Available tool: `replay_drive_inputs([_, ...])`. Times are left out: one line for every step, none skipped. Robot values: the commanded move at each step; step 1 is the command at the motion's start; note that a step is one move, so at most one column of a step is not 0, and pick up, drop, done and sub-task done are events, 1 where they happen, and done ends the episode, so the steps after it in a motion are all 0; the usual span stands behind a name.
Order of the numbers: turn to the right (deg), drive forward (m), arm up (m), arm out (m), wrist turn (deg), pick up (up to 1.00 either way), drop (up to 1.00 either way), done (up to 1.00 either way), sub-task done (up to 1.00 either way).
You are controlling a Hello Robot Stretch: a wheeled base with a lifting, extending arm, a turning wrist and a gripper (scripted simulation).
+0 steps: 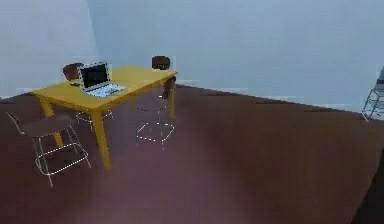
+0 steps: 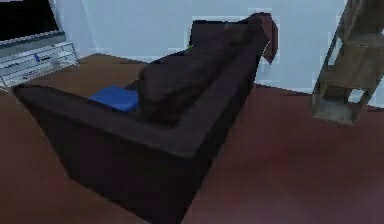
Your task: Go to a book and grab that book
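Observation:
A flat blue thing (image 2: 117, 98), possibly a book, lies on the seat of a dark sofa (image 2: 170, 110) in the arm side view, left of a dark cushion (image 2: 180, 80). A yellow table (image 1: 105, 97) stands at the forward view's left with a laptop (image 1: 99, 79) on it.
Dark chairs with metal legs ring the table, one (image 1: 47, 135) at its near left and one (image 1: 155, 110) at its right. A metal rack (image 1: 374, 100) stands at the forward view's right edge. In the arm side view a TV on a stand (image 2: 35, 45) sits at the upper left, a wooden shelf (image 2: 352, 60) at the right.

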Motion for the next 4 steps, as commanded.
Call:
replay_drive_inputs([24.0,0.0,0.0,0.0,0.0,0.0,0.0,0.0,0.0])
replay_drive_inputs([0.0,1.0,0.0,0.0,0.0,0.0,0.0,0.0,0.0])
replay_drive_inputs([3.0,0.0,0.0,0.0,0.0,0.0,0.0,0.0,0.0])
replay_drive_inputs([0.0,0.65,0.0,0.0,0.0,0.0,0.0,0.0,0.0])
